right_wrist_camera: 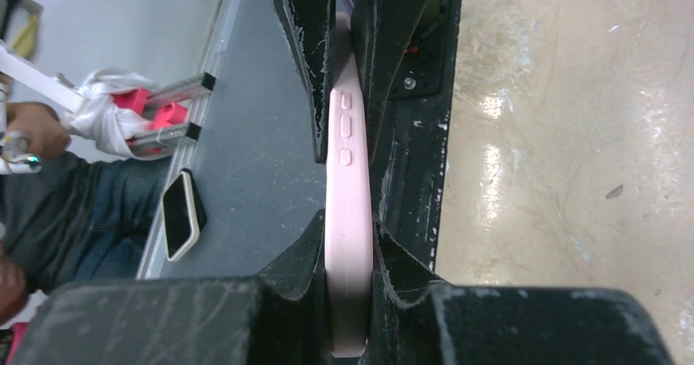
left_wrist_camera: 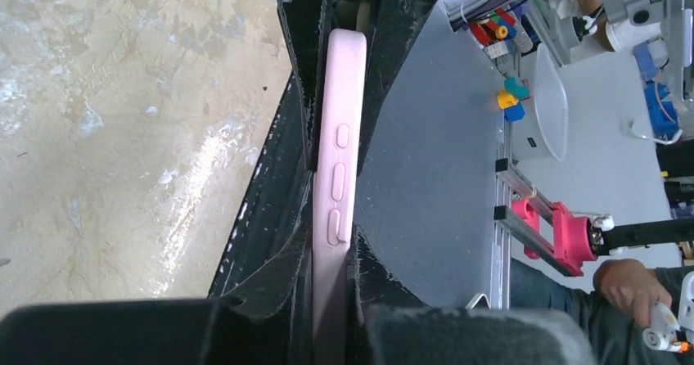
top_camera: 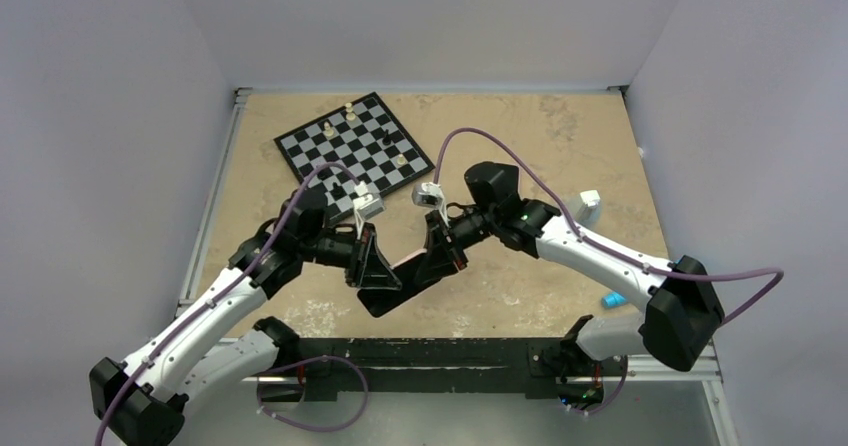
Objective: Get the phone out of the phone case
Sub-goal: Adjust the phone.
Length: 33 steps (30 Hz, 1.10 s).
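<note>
The left arm (top_camera: 215, 311) and right arm (top_camera: 600, 256) each have jaws clamped on the pink case (left_wrist_camera: 335, 177), one at either end. The case is held roughly flat over the counter (top_camera: 560, 146), just on the near side of the chessboard (top_camera: 355, 151).

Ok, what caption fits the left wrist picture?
Left end effector clamped on the edge-on pink phone case, side buttons showing.

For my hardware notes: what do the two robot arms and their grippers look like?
Left arm and right arm: white links, black joints, a purple cable along each. A green light shows on the right arm. Left gripper and right gripper: black, scuffed, wedge-shaped fingers.
</note>
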### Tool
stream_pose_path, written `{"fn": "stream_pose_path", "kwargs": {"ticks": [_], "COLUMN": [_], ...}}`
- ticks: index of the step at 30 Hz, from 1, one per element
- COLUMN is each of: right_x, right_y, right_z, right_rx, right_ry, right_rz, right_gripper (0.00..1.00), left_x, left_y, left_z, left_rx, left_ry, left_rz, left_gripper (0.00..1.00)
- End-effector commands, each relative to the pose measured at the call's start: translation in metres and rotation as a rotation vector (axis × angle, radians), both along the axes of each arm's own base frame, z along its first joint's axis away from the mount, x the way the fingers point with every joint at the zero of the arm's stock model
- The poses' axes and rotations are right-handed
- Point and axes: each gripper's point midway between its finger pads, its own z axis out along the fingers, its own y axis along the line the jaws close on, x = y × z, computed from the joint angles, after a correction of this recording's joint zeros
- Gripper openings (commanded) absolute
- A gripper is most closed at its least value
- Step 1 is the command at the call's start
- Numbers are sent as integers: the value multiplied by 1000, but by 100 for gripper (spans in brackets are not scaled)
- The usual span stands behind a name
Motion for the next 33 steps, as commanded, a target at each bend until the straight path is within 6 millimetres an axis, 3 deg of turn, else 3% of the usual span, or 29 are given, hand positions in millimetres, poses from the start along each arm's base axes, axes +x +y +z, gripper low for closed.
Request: {"fn": "stream_pose_path", "kwargs": {"ticks": [1, 3, 6, 8, 12, 20, 25, 33], "right_x": [9, 20, 36, 45, 45, 27, 22, 31], "right_y": [12, 15, 17, 15, 17, 41, 41, 52], "right_z": [41, 43, 51, 49, 54, 70, 83, 89], "right_rx": [115, 96, 120, 135, 222, 361, 461, 504], "right_ry": [-93, -84, -66, -21, 124, 330, 402, 489], "right_rz": [30, -48, -194, -301, -383, -347, -305, -312], "right_gripper": [0, 17, 58, 68, 73, 67, 60, 21], "left_x": [1, 13, 37, 55, 78, 95, 100, 97], "left_y": [-1, 1, 10, 23, 46, 44, 37, 40], "left_z": [9, 14, 29, 40, 66, 111, 107, 112], "left_rx": [4, 2, -52, -101, -286, -590, -683, -766], "left_ry": [15, -23, -61, -50, 21, 74, 139, 125], "left_rz": [7, 101, 342, 534, 814, 864, 839, 812], "left_gripper": [0, 0, 0, 0, 0, 0, 0, 0]}}
